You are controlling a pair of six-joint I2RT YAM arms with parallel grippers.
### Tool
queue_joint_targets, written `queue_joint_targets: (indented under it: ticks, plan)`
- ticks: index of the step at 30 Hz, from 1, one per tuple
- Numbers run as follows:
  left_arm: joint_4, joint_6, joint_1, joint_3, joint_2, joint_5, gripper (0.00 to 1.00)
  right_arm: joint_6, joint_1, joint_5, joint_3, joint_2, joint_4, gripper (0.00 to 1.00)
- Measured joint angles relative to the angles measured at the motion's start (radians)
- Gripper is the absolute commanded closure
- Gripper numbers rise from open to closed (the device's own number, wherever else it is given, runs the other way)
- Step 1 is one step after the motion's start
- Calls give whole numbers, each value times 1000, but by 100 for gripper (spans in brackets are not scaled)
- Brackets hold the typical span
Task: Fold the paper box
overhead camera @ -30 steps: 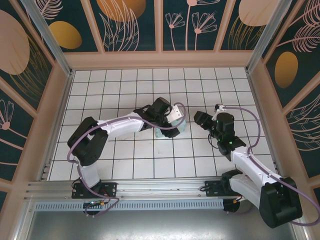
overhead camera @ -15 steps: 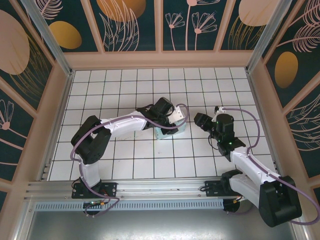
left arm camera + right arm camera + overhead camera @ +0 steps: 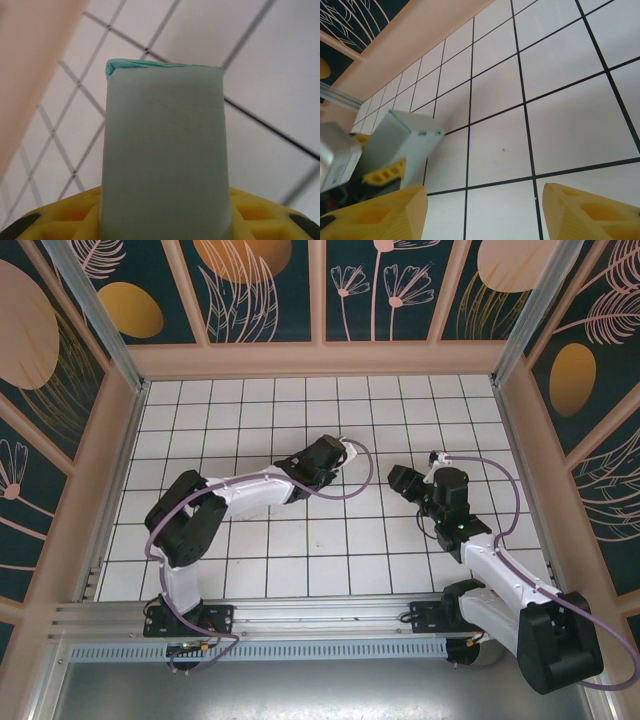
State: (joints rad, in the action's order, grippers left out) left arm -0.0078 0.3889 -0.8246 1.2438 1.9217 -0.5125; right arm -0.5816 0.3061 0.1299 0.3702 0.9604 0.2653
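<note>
The paper box (image 3: 164, 150) is a pale mint folded card block. It sticks straight out between the yellow fingers (image 3: 60, 222) of my left gripper (image 3: 162, 220), which is shut on it. In the right wrist view the paper box (image 3: 402, 140) hangs at the left, clear of the tiled floor, with a left finger (image 3: 384, 175) on its side. From above, my left gripper (image 3: 338, 452) reaches to the middle of the floor and its wrist covers the box. My right gripper (image 3: 400, 478) stands open just to the right, with its jaws (image 3: 485, 210) wide apart over bare tiles.
The white tiled floor (image 3: 300, 540) is fenced by peach walls (image 3: 320, 360) at the back and both sides. A purple cable (image 3: 365, 475) loops beside the left wrist. Open tiles lie between the two grippers and toward the near edge.
My left gripper has closed on the paper box and lifted it off the floor, moving slightly back. The right arm has barely moved.
</note>
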Motion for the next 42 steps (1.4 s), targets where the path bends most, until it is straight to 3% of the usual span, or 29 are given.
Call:
queue_joint_targets:
  ticks: [6, 9, 14, 18, 22, 29, 36, 42]
  plan:
    - [35, 4, 7, 106, 168, -181, 60, 0, -4, 8, 0, 0, 0, 38]
    - [58, 7, 6, 125, 201, -234, 37, 0, -4, 11, -2, -1, 0, 38]
    - [34, -54, 6, 125, 196, -185, 1, 5, -7, 11, -10, -18, -3, 37]
    - [30, -139, 18, 80, 118, -60, 1, 30, -16, 10, -10, -22, -4, 27]
    - [77, -233, 66, -19, -72, 84, 1, 88, -26, 2, 2, -21, -22, 14]
    - [299, -384, 317, -264, -430, 216, 1, 248, -94, -66, 76, 18, -7, 7]
    - [429, -494, 613, -552, -575, 269, 1, 446, -211, -190, -1, 71, 250, 2]
    - [549, -490, 688, -724, -620, 195, 1, 519, -310, -220, -137, 195, 495, 1]
